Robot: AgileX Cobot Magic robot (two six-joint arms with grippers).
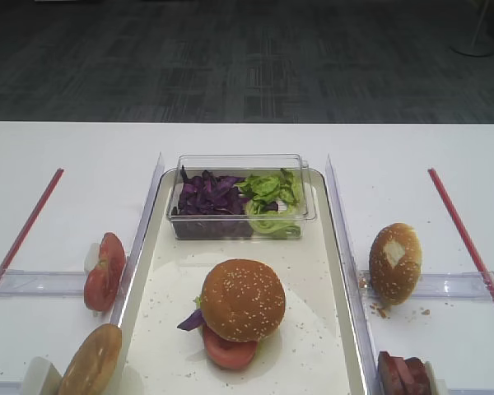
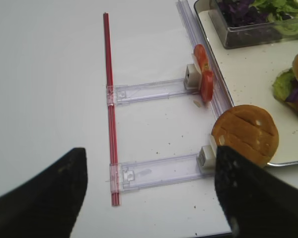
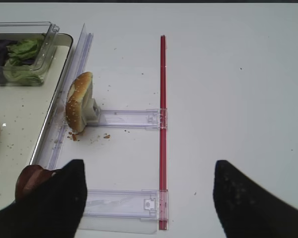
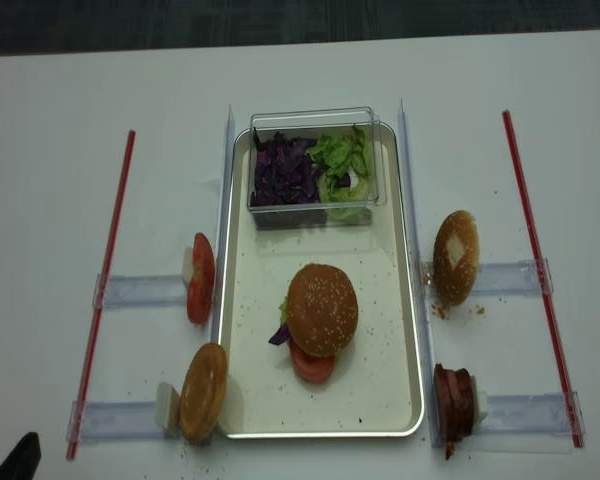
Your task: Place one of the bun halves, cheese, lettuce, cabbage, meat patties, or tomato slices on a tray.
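Observation:
The cream tray (image 1: pixel 169 280) lies mid-table. On it sits a stack topped by the sesame bun half (image 1: pixel 242 298), with a tomato slice (image 1: pixel 229 352), purple cabbage (image 1: pixel 191 321) and a bit of lettuce (image 2: pixel 283 84) under it. More tomato slices (image 1: pixel 104 271) stand on edge left of the tray, and meat patties (image 1: pixel 405 374) stand right of it. Cheese is out of view. My left gripper (image 2: pixel 149 168) hovers open over the table left of the tray. My right gripper (image 3: pixel 149 171) hovers open to the tray's right. Neither holds anything.
A clear box (image 1: pixel 240 161) with purple shreds and green leaves sits at the tray's far end. A smooth bun (image 1: pixel 92 360) leans at front left, a white-patched sesame bun (image 1: pixel 395 262) at right. Red strips (image 1: pixel 25 230) (image 1: pixel 465 239) and clear holders (image 3: pixel 124 118) flank the tray.

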